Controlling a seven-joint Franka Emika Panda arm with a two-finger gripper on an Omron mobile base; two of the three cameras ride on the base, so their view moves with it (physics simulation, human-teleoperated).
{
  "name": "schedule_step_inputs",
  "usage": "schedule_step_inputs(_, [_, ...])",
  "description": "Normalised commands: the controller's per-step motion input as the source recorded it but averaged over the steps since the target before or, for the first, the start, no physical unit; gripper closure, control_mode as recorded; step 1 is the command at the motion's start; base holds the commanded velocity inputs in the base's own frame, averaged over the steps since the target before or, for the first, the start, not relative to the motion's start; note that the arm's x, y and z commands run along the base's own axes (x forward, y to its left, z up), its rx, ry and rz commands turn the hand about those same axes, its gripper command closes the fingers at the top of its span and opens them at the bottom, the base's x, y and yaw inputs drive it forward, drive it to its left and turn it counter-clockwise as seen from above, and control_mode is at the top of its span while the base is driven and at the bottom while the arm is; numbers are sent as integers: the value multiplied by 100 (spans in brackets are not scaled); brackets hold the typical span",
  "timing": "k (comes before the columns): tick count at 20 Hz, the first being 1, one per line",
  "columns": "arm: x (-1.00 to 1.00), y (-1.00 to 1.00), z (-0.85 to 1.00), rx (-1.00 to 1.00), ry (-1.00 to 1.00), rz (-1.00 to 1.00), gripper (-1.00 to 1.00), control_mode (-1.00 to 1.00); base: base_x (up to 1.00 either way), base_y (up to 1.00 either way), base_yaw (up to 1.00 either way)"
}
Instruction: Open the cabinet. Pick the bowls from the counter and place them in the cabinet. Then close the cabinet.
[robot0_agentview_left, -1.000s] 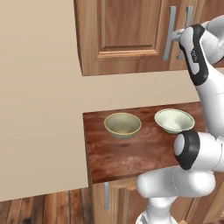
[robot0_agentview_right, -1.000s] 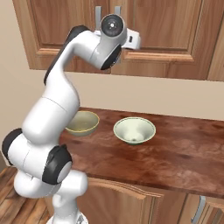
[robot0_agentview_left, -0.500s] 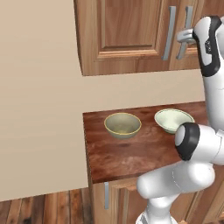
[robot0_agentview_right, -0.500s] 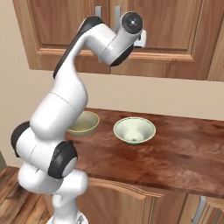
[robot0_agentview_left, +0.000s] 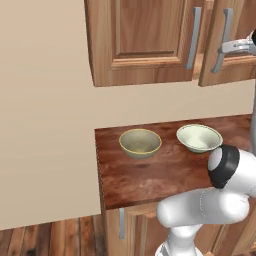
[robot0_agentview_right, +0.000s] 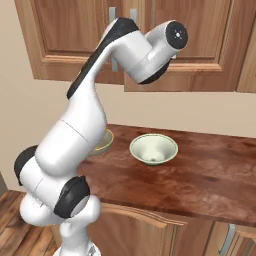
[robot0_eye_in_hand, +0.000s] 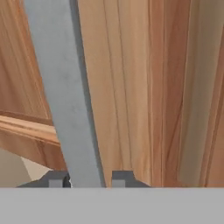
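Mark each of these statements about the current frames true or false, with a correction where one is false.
1. The tool has its fingertips either side of the right door's grey bar handle. True.
2. Both bowls are already inside the cabinet. False: the olive-tan bowl and the pale white-green bowl both sit on the counter.
3. The right cabinet door is swung partly out from the cabinet front. True.
4. The two bowls are stacked one inside the other. False: they sit side by side, apart.
5. The left cabinet door is wide open. False: it is shut, flush with the cabinet front.
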Motion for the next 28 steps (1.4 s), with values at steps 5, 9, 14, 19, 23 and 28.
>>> schedule_step_inputs(5, [-100, -31, 0, 0, -31, 0, 100, -100, 0, 0, 0])
schedule_step_inputs(9, [-100, -44, 0, 0, -27, 0, 100, -100, 0, 0, 0])
schedule_step_inputs(14, [-92, -52, 0, 0, -13, 4, 100, -100, 0, 0, 0])
schedule_step_inputs(19, [-79, -50, 0, 0, -6, 7, 100, -100, 0, 0, 0])
schedule_step_inputs(23, [-83, 8, 0, 0, -21, 3, 100, -100, 0, 0, 0])
schedule_step_inputs(28, [-36, 58, 0, -5, -20, 0, 100, -100, 0, 0, 0])
